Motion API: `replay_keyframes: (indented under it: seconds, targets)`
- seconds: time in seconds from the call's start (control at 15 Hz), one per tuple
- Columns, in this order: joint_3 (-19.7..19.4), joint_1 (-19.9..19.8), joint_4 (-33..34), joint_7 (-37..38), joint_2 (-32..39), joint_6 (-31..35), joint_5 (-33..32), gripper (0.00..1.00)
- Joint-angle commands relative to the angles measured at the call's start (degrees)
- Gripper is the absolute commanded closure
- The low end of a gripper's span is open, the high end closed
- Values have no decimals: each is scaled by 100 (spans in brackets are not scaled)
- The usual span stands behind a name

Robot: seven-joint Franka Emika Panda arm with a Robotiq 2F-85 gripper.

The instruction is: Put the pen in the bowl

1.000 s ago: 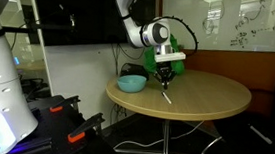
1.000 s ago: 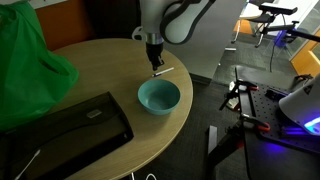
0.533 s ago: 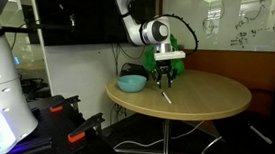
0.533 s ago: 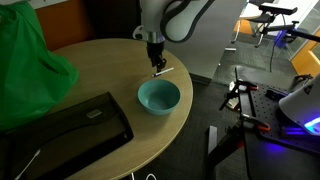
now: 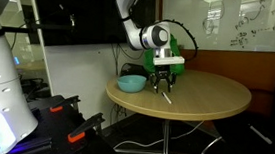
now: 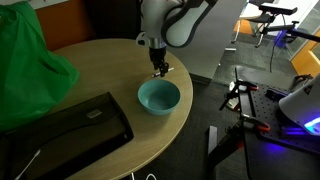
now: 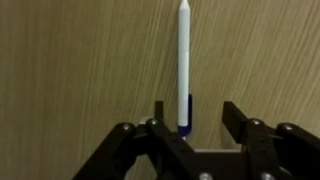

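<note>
Exterior views, both: round light-wood desk (image 6: 90, 65) bearing everything else. On it, in an exterior view, crumpled green heap of material (image 6: 30, 55) at the desk's edge; flat black case (image 6: 60, 130) near the camera. White robot arm (image 6: 165, 15) reaching down over the wood. Teal round bowl (image 6: 158, 96) just beside the case, apart from the claw (image 6: 158, 70), which hangs low over the desk just past the bowl's rim. Wrist view: jaws spread wide, gripping nothing, black fingers (image 7: 233, 118) to either side of the slim white pen with a blue end (image 7: 183, 60). Pen flat on the desk, outside the bowl, blue end between the fingers and nearer to one of them, white end pointing away.
</note>
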Motion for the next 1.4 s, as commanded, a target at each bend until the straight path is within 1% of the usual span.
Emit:
replay_keyframes:
  seconds: [0.0, 0.07, 0.13, 0.2, 0.27, 0.33, 0.4, 0.47, 0.73, 0.8, 0.93, 1.07, 1.33]
  targets:
    - [101, -105, 138, -34, 66, -258, 126, 43]
    - [112, -127, 155, -48, 83, -270, 147, 48]
    - [124, -148, 171, -60, 100, -285, 171, 44]
    - [122, -159, 189, -56, 120, -292, 187, 45]
    - [112, -163, 208, -39, 138, -311, 196, 44]
    - [104, -165, 228, -28, 155, -330, 201, 46]
    - [96, -165, 254, -13, 176, -352, 209, 53]
    - [101, -175, 269, -23, 192, -357, 219, 65]
    - [95, -175, 318, -21, 228, -380, 220, 99]
    - [95, -172, 319, -24, 216, -387, 217, 100]
    - [101, -177, 330, -35, 188, -383, 216, 96]
    - [110, -169, 295, 5, 92, -479, 249, 96]
    - [301, -192, 22, -16, -402, -800, 528, 96]
